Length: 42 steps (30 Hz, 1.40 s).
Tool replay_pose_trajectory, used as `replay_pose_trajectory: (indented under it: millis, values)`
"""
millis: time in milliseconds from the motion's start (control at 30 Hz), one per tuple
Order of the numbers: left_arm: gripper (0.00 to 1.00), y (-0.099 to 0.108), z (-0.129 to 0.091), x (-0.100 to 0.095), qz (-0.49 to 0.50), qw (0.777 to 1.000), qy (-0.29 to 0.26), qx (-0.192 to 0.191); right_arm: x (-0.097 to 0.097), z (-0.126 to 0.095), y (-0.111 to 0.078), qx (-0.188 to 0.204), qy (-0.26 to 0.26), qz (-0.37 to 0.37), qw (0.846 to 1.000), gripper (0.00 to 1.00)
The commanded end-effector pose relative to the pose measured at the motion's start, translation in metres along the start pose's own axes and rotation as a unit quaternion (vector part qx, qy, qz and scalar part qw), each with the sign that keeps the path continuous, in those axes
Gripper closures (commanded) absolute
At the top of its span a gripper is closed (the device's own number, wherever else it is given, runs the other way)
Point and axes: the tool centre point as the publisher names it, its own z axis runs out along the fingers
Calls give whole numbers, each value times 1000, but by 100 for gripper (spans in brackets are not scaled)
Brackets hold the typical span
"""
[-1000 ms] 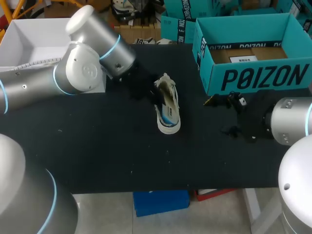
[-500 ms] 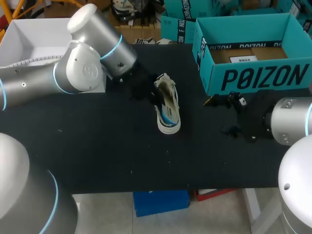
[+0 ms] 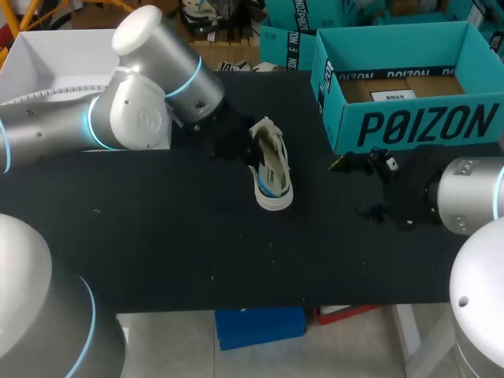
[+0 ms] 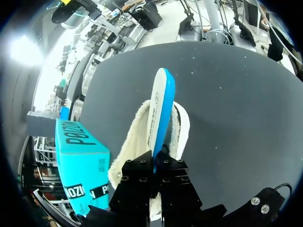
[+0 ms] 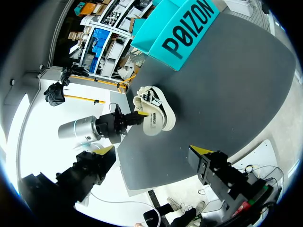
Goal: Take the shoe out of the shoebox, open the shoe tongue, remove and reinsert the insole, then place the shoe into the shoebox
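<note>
**Plainly, the insole runs straight out from the left jaws**

In the left wrist view the left jaws are pressed together on the near end of the insole. The insole stands on its blue edge, and its long axis points directly away from them toward 12 o'clock. Its lower edge sits in the fleece-lined shoe, which lies on the dark worktop along the same line.

Any push or pull should therefore run along that axis; I judge that a sideways tug would tip the shoe. Whether the insole is on its way out or back in, I cannot tell.

From the head view, the left arm comes at the shoe from its 10 o'clock. The right jaws wait at the shoe's 3 o'clock, well apart from it, spread wide and holding nothing. Farthest off, at 2 o'clock, stands the open shoebox.
</note>
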Motion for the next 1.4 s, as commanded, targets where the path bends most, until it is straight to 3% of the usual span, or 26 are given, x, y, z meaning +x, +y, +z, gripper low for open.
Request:
replay_pose_trajectory:
  millis: [33,567,800,833,867,900,933,1400]
  values:
    - [100,6,2,-1,-8,1000,2,-12,-6,1,-7,-78,6,7,997,0]
    - [100,23,6,2,-34,998,5,-52,-6,1,-7,-78,6,7,997,0]
    - [100,18,4,-2,-32,998,-5,-48,-6,1,-7,-78,6,7,997,0]
    - [72,17,3,-2,-31,998,-9,-45,-6,1,-7,-78,6,7,997,0]
    - [53,15,3,-3,-31,999,-11,-41,-6,1,-7,-78,6,7,997,0]
    - [11,14,3,-3,-29,999,-12,-41,-6,1,-7,-78,6,7,997,0]
    - [0,13,2,-4,-28,999,-12,-41,-6,1,-7,-78,6,7,997,0]
    - [0,18,3,-1,-22,998,-4,-50,-6,1,-7,-78,6,7,997,0]
